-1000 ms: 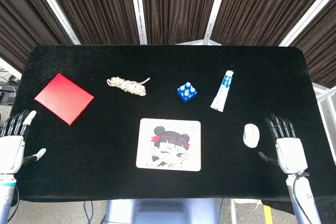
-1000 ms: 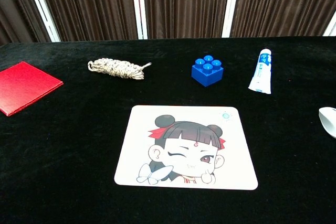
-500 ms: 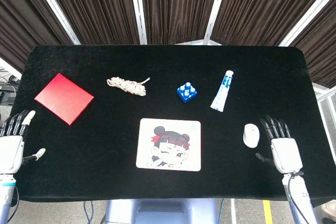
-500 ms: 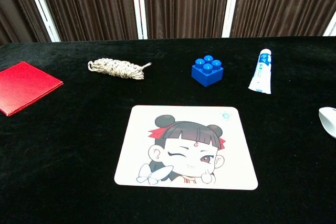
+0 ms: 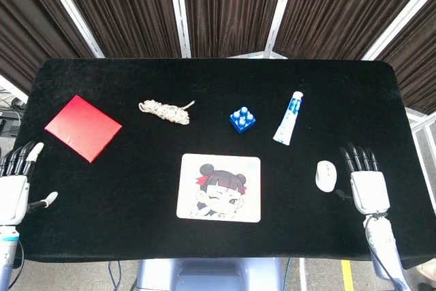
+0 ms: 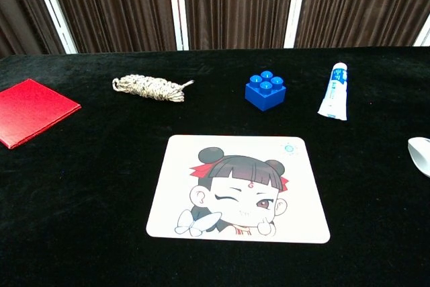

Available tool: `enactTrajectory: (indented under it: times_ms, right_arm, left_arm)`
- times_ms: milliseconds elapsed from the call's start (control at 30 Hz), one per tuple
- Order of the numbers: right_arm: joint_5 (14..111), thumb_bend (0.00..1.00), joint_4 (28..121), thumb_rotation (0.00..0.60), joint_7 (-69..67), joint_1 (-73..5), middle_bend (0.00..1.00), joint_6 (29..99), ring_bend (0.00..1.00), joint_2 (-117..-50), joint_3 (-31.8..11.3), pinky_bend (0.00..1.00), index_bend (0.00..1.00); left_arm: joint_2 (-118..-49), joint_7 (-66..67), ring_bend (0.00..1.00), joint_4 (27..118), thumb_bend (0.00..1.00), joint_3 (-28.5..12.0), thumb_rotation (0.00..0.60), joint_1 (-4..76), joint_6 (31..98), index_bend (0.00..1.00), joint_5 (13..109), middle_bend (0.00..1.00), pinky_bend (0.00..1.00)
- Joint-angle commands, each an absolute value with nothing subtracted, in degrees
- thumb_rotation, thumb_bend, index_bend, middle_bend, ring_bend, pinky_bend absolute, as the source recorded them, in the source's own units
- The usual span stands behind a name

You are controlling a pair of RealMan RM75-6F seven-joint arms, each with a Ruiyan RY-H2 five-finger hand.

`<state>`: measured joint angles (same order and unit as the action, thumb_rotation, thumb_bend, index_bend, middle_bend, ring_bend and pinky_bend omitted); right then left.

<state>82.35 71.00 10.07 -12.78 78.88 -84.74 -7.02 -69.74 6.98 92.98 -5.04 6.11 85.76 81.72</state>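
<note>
The right hand (image 5: 368, 185), empty with fingers spread, is moving at the lower right of the head view just beside the mouse (image 5: 326, 175), which lies right of the mat (image 5: 219, 188); the left hand (image 5: 15, 185), likewise empty and spread, sits at the lower left tabletop (image 5: 136, 182) edge.

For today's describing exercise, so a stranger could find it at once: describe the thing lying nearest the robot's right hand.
Start at the black table and find the cartoon-girl mouse pad near its front edge. To the pad's right, just beside the open right hand, lies a white computer mouse. It is the only small, rounded, plain white thing; the toothpaste tube behind it is long with blue print.
</note>
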Motion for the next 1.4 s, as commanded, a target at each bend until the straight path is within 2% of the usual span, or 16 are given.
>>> enactTrajectory:
  times_ms: [33,333,833,1400]
  right_arm:
    - [80.9,0.03,68.1,0.6,10.2,-13.6,0.0,76.8,0.0,-86.5,-7.2,0.0,0.04]
    - [78.0,0.03,61.8,0.6,9.8,-15.4,0.0,72.6,0.0,-90.0,-8.2,0.0,0.04]
    - [75.9,0.03,57.0,0.6,10.9,-17.5,0.0,69.3,0.0,-92.7,-9.0,0.0,0.04]
    - [75.7,0.03,59.3,0.6,11.0,-19.4,0.0,68.4,0.0,-93.8,-9.7,0.0,0.04]
  left_arm:
    - [-69.7,7.0,0.0,93.0,0.12,-5.0,0.6,6.1,85.8,0.0,81.7,0.0,0.0]
    - [-69.8,7.5,0.0,93.5,0.12,-4.9,0.6,6.1,86.0,0.0,82.1,0.0,0.0]
    - [-69.4,6.8,0.0,93.9,0.12,-4.9,0.6,6.1,86.2,0.0,82.5,0.0,0.0]
    - [-69.4,6.5,0.0,94.0,0.12,-5.1,0.6,6.1,86.1,0.0,82.1,0.0,0.0]
